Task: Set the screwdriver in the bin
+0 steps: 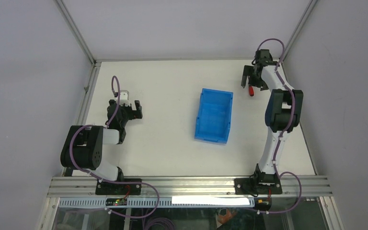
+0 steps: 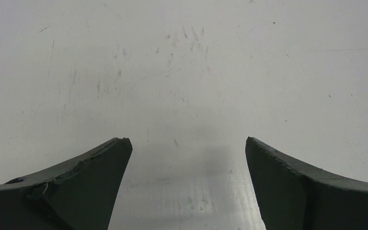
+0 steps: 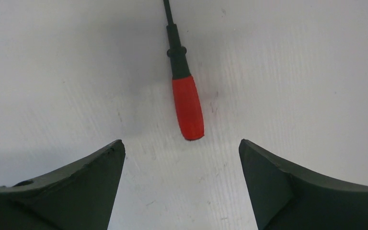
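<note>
The screwdriver (image 3: pixel 187 103), with a stubby red handle and thin black shaft, lies on the white table; its handle end points toward my right gripper (image 3: pixel 181 143). In the top view its red handle (image 1: pixel 251 91) shows at the far right, just under the right gripper (image 1: pixel 250 81). That gripper is open and empty, its fingers spread either side of the handle end without touching it. The blue bin (image 1: pixel 214 115) stands empty at the table's middle, left of the screwdriver. My left gripper (image 1: pixel 133 109) is open and empty over bare table at the left, as the left wrist view (image 2: pixel 187 141) shows.
The white table (image 1: pixel 172 143) is bounded by grey walls on the left, back and right. A metal rail (image 1: pixel 187 184) with both arm bases runs along the near edge. The right wall stands close beside the right arm.
</note>
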### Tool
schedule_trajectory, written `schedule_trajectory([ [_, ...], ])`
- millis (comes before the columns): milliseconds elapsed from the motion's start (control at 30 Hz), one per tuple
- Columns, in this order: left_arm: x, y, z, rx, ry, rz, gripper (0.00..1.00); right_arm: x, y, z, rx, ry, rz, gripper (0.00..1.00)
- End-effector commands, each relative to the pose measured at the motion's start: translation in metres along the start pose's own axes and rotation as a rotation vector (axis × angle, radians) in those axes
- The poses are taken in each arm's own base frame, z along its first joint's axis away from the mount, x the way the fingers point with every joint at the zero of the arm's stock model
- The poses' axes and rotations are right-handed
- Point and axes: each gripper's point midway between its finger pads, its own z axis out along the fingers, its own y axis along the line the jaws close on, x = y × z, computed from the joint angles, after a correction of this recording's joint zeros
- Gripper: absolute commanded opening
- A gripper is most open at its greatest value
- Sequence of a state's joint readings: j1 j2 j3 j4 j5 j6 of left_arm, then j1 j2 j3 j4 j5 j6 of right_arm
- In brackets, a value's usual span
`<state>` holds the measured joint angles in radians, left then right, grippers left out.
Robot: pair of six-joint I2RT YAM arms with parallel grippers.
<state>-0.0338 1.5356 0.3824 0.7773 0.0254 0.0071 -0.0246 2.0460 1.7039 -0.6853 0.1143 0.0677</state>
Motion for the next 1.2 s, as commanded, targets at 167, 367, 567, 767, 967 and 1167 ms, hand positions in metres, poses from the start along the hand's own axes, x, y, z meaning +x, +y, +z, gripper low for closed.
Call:
schedule_trajectory([
  [167, -0.018, -0.005, -0.001, 0.011, -0.056, -0.016, 0.99, 0.006, -0.01, 0.042, 0.005, 0.146, -0.029, 0.8],
  [367, -0.017, -0.004, -0.001, 0.01, -0.056, -0.015, 0.99, 0.013, -0.006, 0.057, -0.011, 0.162, -0.029, 0.73],
  [567, -0.018, -0.005, -0.001, 0.01, -0.056, -0.015, 0.99, 0.01, -0.006, 0.057, -0.006, 0.154, -0.029, 0.29],
  [767, -0.018, -0.004, -0.001, 0.01, -0.056, -0.016, 0.99, -0.02, -0.005, 0.009, -0.026, 0.078, -0.014, 0.14],
  [967, -0.018, -0.005, -0.001, 0.01, -0.056, -0.016, 0.99, -0.019, -0.008, -0.059, -0.012, 0.045, 0.087, 0.12],
  [1167, -0.018, -0.004, -0.001, 0.01, -0.056, -0.016, 0.99, -0.007, -0.005, -0.119, 0.024, 0.02, 0.158, 0.12],
])
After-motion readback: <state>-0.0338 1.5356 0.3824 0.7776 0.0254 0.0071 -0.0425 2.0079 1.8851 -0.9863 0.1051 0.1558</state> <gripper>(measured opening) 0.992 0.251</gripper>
